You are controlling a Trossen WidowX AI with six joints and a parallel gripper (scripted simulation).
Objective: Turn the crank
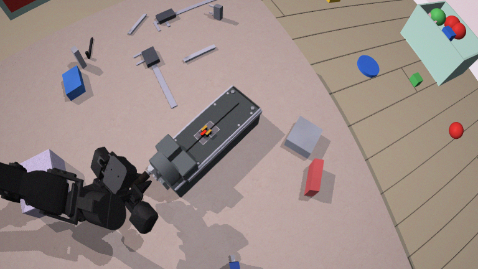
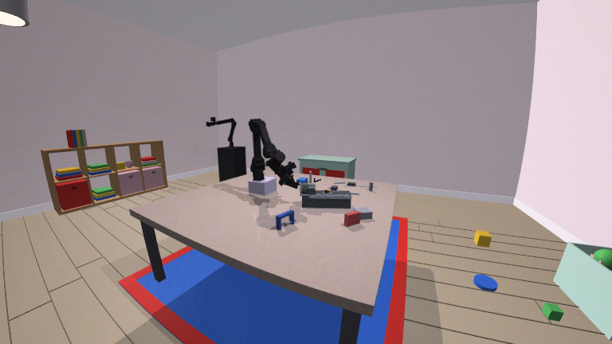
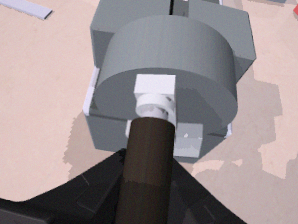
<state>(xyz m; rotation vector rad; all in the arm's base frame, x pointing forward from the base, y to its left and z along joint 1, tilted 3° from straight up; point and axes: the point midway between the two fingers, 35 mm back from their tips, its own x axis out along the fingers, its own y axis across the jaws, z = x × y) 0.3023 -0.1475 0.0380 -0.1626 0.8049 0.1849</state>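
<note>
The dark grey machine stands on the table. Its red pointer sits slightly off the line between the two brass marks, the upper one and the lower one, on the side towards the crank housing. The white crank arm shows as a small square block against the housing's round face in the wrist view. My gripper is shut on the dark brown handle, with one finger on each side. The fingertips are partly hidden behind the handle in the wrist view.
A grey block and a red block lie beyond the machine's right side. A blue block, loose bars and two dark forked pieces lie at the upper left. A blue arch stands near the front. A lilac block is beneath the arm.
</note>
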